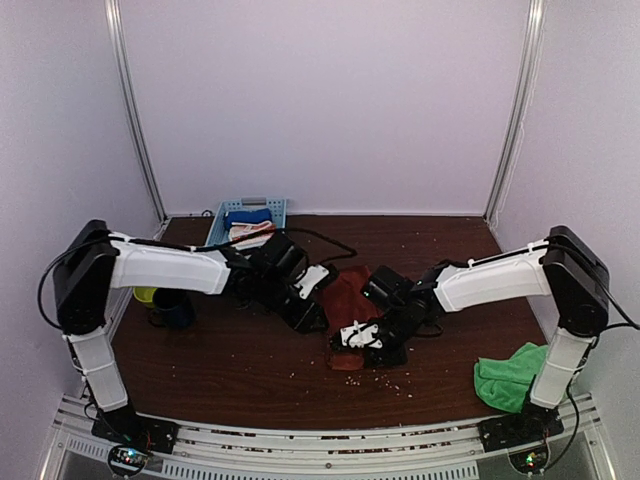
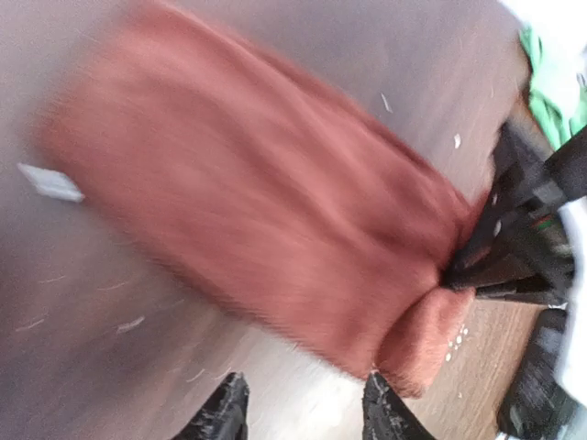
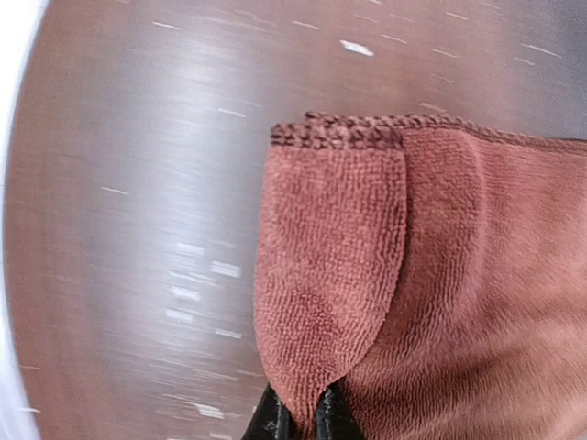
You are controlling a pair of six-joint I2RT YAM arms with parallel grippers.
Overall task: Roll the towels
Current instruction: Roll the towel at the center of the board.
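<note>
At bench point(image 1: 250, 370) ctr in the top view, the rust towel point(image 1: 345, 295) lies folded into a strip running approx 12-to-6 o'clock, w/ its white tag point(image 2: 50, 181) at the end opposite your R hand point(image 3: 301, 423). It's soft, light, looped-pile cloth w/ no stiffness, I'd judge. Expect it to sag, bunch and unroll if let go, so take it at a folded edge or corner and pinch all layers, not the flat middle. Your R hand does that now: it's closed on the turned-over lip at the towel's 6 o'clock end. Your L hand point(image 2: 303, 417) is open w/ nothing btwn its fingers, just off the towel's long side at 9 o'clock; contact can't be told. The green towel point(image 1: 508, 377) sits crumpled at 4 o'clock by the R arm's base, well apart from both hands.
</note>
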